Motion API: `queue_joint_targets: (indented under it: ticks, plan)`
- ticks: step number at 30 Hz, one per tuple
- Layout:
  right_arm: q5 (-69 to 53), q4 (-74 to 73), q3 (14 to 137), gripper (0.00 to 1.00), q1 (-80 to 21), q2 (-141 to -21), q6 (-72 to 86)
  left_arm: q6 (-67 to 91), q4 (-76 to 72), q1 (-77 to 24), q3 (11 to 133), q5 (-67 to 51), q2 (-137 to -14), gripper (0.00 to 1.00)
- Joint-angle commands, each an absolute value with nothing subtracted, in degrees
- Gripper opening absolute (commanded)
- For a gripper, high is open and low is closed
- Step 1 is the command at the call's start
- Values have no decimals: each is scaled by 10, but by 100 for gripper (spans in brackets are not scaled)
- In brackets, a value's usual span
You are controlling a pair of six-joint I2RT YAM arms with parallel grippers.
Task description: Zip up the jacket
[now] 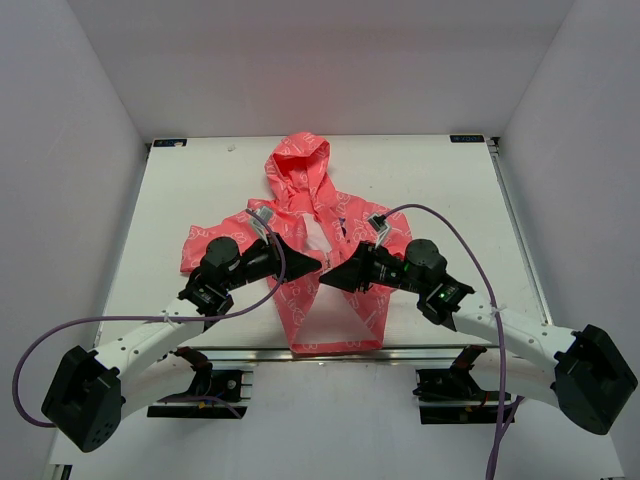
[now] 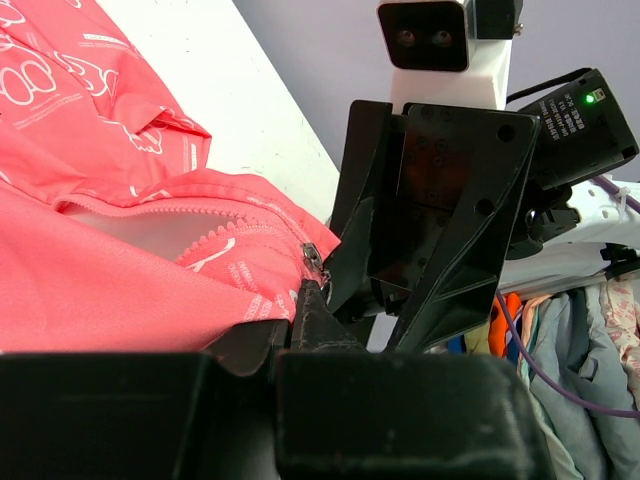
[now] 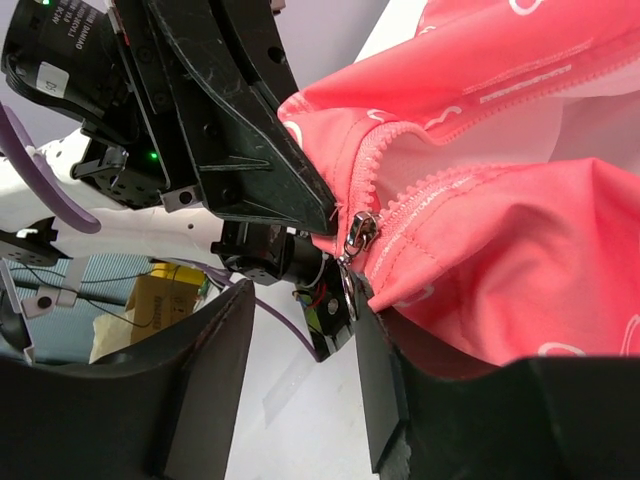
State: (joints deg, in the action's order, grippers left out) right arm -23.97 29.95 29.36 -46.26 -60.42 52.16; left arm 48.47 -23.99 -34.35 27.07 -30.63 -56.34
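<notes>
I had my left gripper point(image 1: 310, 265) clamped on the jacket point(image 1: 298, 305) edge, zipper slider point(image 3: 358, 232) just beside, right gripper point(image 3: 298, 320) sat at three o'clock, fingers parted

white table point(image 1: 200, 180), heaped clothes point(image 2: 590, 330)

A thin coral-pink hooded fabric jacket point(image 1: 305, 195), printed all over with white outline figures and lettering, shows a pale white lining point(image 1: 318, 238) at its open front. Its zipper teeth point(image 3: 366, 160) match the pink, and the small metal slider point(image 3: 358, 232) is silver-grey. The left gripper point(image 1: 313, 264) and right gripper point(image 1: 328, 279) are matte black, on white arm links point(image 1: 150, 345) with purple cables point(image 1: 100, 320). A green light point(image 2: 590, 97) glows on a black housing point(image 2: 585, 130). The flat tabletop point(image 1: 450, 190) is white.
</notes>
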Motion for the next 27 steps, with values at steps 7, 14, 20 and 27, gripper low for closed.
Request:
queue_joint_targets:
  ticks: [7,14,20,27]
  plan:
    - [-227,326,303,37,-467,-603,531,476,-250,-347,272,-315,-548,0]
    - [-200,323,313,10,-467,-605,548,474,-252,-347,272,-330,-554,0]
    - [-187,296,330,0,-467,-605,552,444,-210,-347,283,-342,-552,0]
    - [-174,266,361,0,-467,-613,548,411,-151,-346,290,-359,-545,0]
